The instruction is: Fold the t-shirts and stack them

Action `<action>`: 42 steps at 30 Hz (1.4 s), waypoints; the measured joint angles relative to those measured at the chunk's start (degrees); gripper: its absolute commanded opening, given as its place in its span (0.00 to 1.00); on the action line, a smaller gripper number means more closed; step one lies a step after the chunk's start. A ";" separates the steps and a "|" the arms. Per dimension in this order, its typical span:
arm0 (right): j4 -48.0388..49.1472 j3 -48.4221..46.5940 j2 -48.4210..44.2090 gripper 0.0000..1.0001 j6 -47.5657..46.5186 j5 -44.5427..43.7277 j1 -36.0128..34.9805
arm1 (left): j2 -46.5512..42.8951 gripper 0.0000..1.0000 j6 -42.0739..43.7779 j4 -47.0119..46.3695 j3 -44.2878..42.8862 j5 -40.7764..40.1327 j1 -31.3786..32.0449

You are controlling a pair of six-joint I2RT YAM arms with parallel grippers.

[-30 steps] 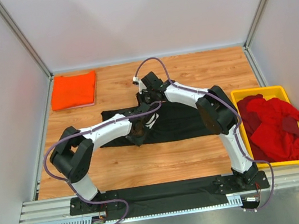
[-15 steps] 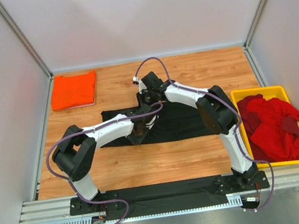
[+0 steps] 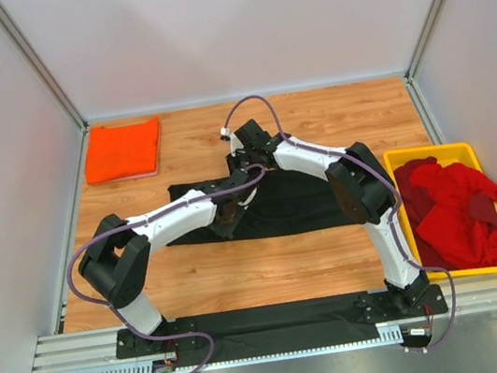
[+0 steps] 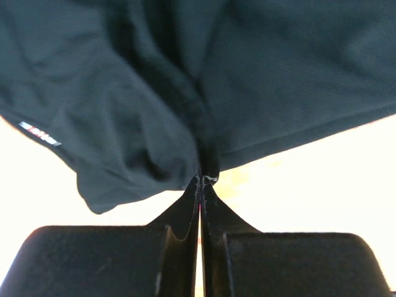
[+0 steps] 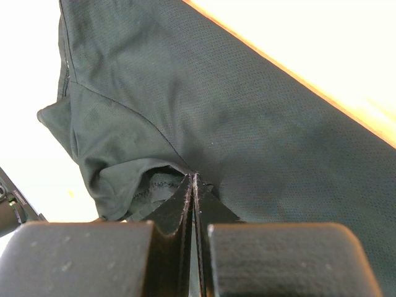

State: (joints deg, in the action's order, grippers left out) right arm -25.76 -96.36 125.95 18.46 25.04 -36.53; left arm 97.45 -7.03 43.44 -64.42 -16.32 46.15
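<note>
Top: wood table [image 3: 243,272] sitting btwn pale walls [image 3: 233,28]; black t-shirt [image 3: 303,201] lying spread mid-table; orange t-shirt [image 3: 122,150] lying folded far-left; red t-shirts [image 3: 451,211] heaping in yellow tray [image 3: 432,152], right.
L wrist: left gripper [image 4: 201,180] pinching the black cloth's edge, jaws closed on it.
R wrist: right gripper [image 5: 193,176] clamping a fold of it, prob. by a sleeve.

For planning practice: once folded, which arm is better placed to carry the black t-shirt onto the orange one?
Left, probably: the orange t-shirt lies far left, on its side, and the left end effector pinches the black t-shirt.
</note>
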 measured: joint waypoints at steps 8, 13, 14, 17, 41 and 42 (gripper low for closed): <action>-0.07 0.00 0.00 0.00 0.00 -0.07 -0.04 | -1.99 0.00 -4.87 1.16 -1.53 -0.81 -7.30; -0.24 0.02 0.00 0.00 -0.02 -1.16 -0.04 | -1.75 0.00 -8.55 2.71 -2.08 -0.72 -12.59; -0.26 0.13 0.00 0.00 -0.02 -1.51 -0.02 | -1.55 0.00 -9.44 2.99 -2.16 -0.63 -13.31; -0.52 1.01 0.00 0.00 -0.02 -2.25 -0.02 | -0.55 0.00 -11.52 3.91 -2.91 0.31 -15.19; 0.74 7.37 -4.90 0.22 -0.31 -0.81 0.13 | 7.45 0.00 -21.24 8.66 -8.66 2.01 -19.37; 0.74 7.54 -4.98 0.21 -0.39 -0.68 0.13 | 7.45 0.00 -21.46 8.76 -8.66 1.95 -19.47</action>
State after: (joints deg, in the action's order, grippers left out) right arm -25.02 -88.82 120.97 18.06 24.36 -36.40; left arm 104.90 -28.49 52.21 -73.08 -14.37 26.68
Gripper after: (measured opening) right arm 0.239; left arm 0.003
